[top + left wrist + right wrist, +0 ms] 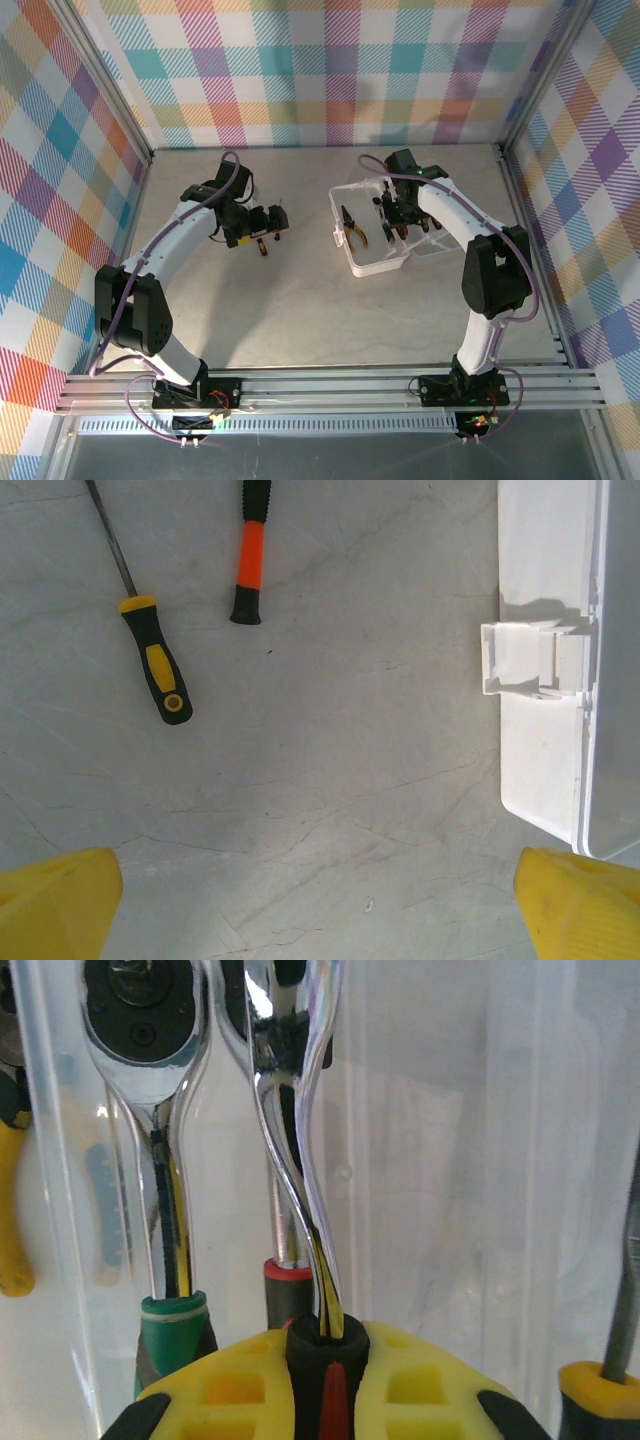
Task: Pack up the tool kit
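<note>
Plaid walls, pale marbled bench (300, 310). Open white case (378, 267) sits toward the far-right corner, yellow pliers (352, 228) inside. Right tool (328, 1380) over case, clamped narrow on chrome ratchet (295, 1160) handle. Left tool (320, 905) spread wide above bench, left of case; yellow-black screwdriver (155, 670) and orange-black handle (250, 560) lie nearby.

Pale grey marbled tabletop (300, 300). Translucent white rectangular plastic case (375, 268) sits right of centre, open. Left of it, well apart: black-and-yellow-handled screwdriver (157, 675) and orange-and-black-handled tool (250, 555), lying near each other, not touching.
</note>
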Robot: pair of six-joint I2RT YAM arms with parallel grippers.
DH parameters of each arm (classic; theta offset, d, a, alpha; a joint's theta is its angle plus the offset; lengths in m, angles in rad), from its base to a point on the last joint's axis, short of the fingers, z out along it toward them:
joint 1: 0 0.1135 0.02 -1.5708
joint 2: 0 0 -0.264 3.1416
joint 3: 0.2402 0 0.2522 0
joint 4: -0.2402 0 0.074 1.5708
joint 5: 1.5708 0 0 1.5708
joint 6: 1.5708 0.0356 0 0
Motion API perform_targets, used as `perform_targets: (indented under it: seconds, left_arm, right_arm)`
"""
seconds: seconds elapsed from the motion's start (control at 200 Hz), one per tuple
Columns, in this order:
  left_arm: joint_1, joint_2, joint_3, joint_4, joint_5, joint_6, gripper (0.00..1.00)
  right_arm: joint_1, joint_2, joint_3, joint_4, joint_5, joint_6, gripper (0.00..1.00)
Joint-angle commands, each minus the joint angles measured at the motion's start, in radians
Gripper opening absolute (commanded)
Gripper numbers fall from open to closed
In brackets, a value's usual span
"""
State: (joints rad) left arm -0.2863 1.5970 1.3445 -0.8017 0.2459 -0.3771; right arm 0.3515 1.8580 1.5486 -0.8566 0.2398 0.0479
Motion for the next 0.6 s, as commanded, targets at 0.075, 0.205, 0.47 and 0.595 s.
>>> perform_targets:
  seconds: [0.075,0.205,0.47,0.595]
  left_arm:
    - [-0.002,0.009,0.022,0.006,0.019,0.005,1.00]
    - [-0.002,0.011,0.022,0.007,0.025,0.004,1.00]
    - [-0.006,0.018,0.027,0.009,0.032,0.004,1.00]
    - [-0.007,0.017,0.028,0.010,0.033,0.005,1.00]
  right_arm:
    - [-0.008,-0.011,-0.003,0.015,0.013,0.013,0.00]
    - [-0.008,-0.023,-0.001,0.011,-0.004,0.006,0.00]
    - [-0.009,-0.023,0.073,-0.142,-0.079,-0.031,0.00]
    - [-0.008,-0.047,0.077,-0.201,-0.088,-0.043,0.00]
